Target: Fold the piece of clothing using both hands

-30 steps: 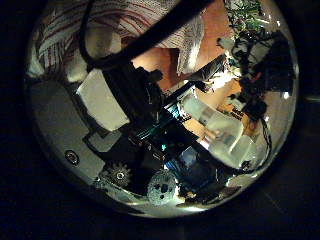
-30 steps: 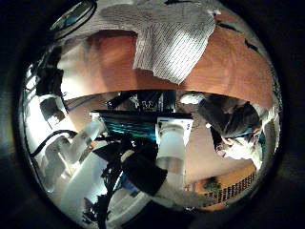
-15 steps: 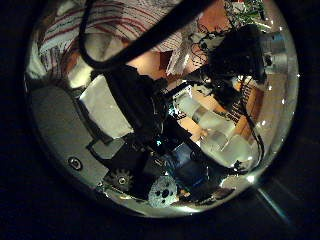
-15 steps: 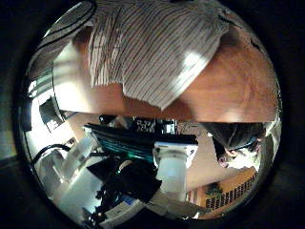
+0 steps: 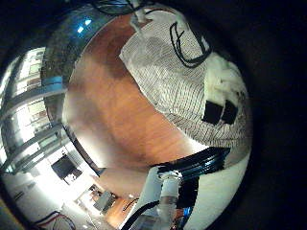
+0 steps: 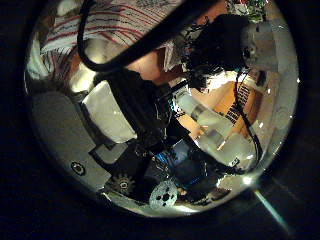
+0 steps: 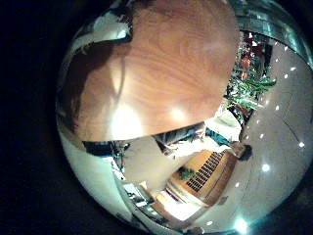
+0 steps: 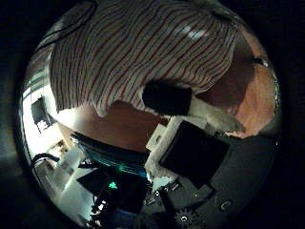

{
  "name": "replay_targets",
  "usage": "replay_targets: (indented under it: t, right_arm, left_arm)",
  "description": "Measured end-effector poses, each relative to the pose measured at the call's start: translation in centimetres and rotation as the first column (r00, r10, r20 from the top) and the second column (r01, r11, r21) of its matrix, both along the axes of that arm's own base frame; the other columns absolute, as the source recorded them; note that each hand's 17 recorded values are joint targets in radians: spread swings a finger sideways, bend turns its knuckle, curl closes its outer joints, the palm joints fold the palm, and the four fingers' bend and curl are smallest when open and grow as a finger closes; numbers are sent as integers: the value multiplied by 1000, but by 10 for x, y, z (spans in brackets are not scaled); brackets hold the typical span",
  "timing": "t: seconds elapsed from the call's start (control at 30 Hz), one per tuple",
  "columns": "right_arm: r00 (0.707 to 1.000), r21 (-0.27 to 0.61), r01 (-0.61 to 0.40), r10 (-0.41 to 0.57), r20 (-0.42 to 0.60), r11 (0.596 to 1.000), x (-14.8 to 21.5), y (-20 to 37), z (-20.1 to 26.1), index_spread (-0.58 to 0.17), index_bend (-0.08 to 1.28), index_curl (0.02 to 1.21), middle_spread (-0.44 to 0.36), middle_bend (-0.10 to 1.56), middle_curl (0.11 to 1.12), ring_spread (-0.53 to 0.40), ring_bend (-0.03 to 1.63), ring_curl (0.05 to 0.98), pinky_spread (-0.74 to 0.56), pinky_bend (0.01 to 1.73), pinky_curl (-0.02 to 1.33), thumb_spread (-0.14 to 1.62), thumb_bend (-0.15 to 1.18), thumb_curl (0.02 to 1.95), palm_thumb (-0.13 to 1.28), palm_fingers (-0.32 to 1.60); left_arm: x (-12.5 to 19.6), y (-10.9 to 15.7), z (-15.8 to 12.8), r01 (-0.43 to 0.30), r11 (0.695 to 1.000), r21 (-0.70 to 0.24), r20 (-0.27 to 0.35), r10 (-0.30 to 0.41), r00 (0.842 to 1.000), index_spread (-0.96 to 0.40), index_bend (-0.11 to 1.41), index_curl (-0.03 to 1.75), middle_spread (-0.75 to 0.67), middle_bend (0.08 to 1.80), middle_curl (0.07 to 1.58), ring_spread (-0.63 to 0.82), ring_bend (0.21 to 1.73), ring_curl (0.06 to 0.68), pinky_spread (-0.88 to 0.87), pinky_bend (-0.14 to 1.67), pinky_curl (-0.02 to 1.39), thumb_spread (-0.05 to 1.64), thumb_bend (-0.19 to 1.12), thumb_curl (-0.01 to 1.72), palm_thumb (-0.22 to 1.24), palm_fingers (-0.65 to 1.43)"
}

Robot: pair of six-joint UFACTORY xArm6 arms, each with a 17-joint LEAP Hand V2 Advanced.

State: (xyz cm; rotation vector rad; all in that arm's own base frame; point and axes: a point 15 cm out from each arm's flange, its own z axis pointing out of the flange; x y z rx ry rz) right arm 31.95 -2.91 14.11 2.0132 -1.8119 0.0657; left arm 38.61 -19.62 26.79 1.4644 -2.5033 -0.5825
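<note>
Your garment (image 8: 143, 52) is a thin woven shirt, pale with fine dark stripes, lying on the wooden table (image 7: 176, 69). In the right thumb side view it fills much of the upper part of the picture, so that palm is close over it; the stripes fan out across the cloth and the near hem runs ragged and wavy against the wood. You cannot read from here which way its long axis lies on the table.

In the left little finger side view the striped cloth (image 5: 182, 81) lies spread flat on the table (image 5: 106, 105), one straight edge running along bare wood, with black and white fingertips (image 5: 223, 107) set on its surface. The left thumb side view shows more stripes (image 6: 110, 20), rumpled beside that palm's own parts.

Your right hand (image 8: 186, 129) has a black-tipped finger reaching out over the shirt edge; you cannot tell whether it grips the cloth. Your left hand (image 6: 150, 120) shows only blocky parts, so its grip cannot be told either.
</note>
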Motion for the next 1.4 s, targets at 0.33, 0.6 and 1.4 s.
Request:
replay_targets:
  t: [0.33,0.6,1.4]
  right_arm:
    - [997,-18,-47,48,60,999,-6,-14,60,-346,1008,765,-204,1144,812,-220,1328,580,-234,1386,450,1127,85,467,900,1198]
    - [999,92,-13,10,42,996,-27,-5,131,-311,1071,846,-178,1226,839,-206,1400,623,-197,1427,521,1167,30,499,911,1114]
    - [999,108,42,-39,-29,993,79,-9,134,-293,1019,933,-170,1238,834,-202,1404,642,-201,1369,648,1233,-22,504,795,1075]
  left_arm:
    - [5,29,16,-38,999,-28,4,38,999,-696,378,963,-481,1106,744,-400,1374,526,-582,1187,744,1589,557,873,398,1105]
    - [-26,46,23,-16,1000,-22,-50,15,999,-704,335,989,-480,1095,752,-399,1375,525,-580,1170,755,1588,602,894,362,1105]
    - [34,62,-47,-133,990,-36,-66,130,989,-732,294,1045,-486,1098,776,-398,1387,534,-592,1135,799,1580,695,949,308,1099]
